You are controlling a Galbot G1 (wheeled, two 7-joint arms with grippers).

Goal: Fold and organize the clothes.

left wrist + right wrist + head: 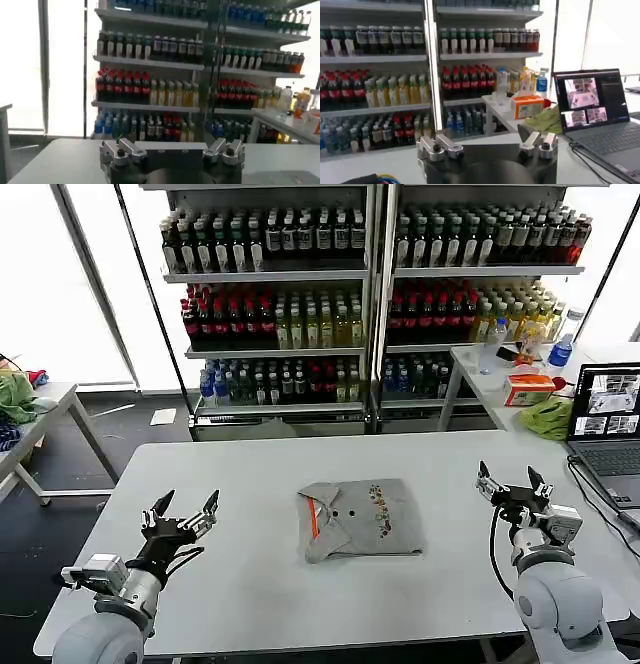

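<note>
Both arms rise from the near edge of the desk (250, 604), one at each front corner. Left end effector (185, 509) points forward, nearly level, with its fingers spread apart and nothing between them; right end effector (514, 479) points likewise, fingers parted and empty. Each is well apart from the garment. A light grey shirt (360, 519) lies at the middle of the desk between the two arms, already gathered into a compact, roughly rectangular packet. Its collar side, with an orange strip (314, 519) and small buttons, faces the left arm, and a small multicoloured print (380, 512) runs across the top panel. As thin cloth, it should be light, limp and easily creased, so it will likely sag or unfold if lifted from a single point. Pinching opposite edges of the packet through all layers, one end effector per side, appears the safer hold. A laptop (608, 424) sits at the desk's right edge, with bottle shelves (370, 294) behind.
</note>
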